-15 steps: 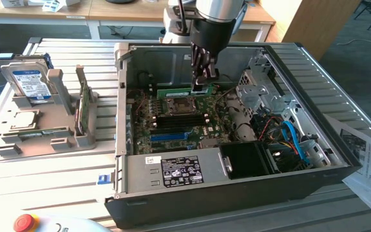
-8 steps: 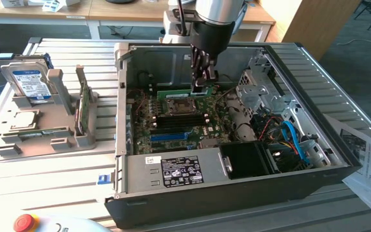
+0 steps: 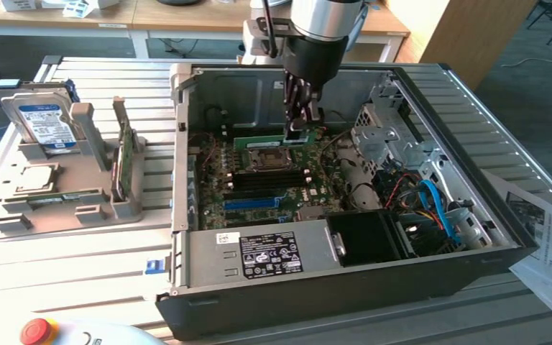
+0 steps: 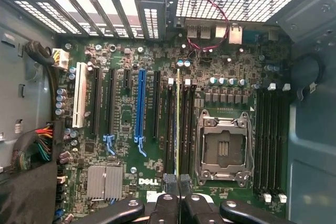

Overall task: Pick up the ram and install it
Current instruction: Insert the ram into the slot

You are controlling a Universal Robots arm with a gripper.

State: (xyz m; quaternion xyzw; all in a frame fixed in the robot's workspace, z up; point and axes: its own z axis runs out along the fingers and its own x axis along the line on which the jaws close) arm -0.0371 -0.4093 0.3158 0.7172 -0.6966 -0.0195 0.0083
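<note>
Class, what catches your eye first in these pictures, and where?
The open computer case sits on the slatted table, its green motherboard bare. The arm reaches down into it, fingers shut on the thin green ram. At the exterior view's left, a blue-labelled hard drive stands in a grey holder.

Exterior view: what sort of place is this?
Likely a robotics lab or test workshop: a robot arm reaches into an open computer case on a slatted metal table, its gripper shut on the ram, and a hard drive stands in a grey holder.
</note>
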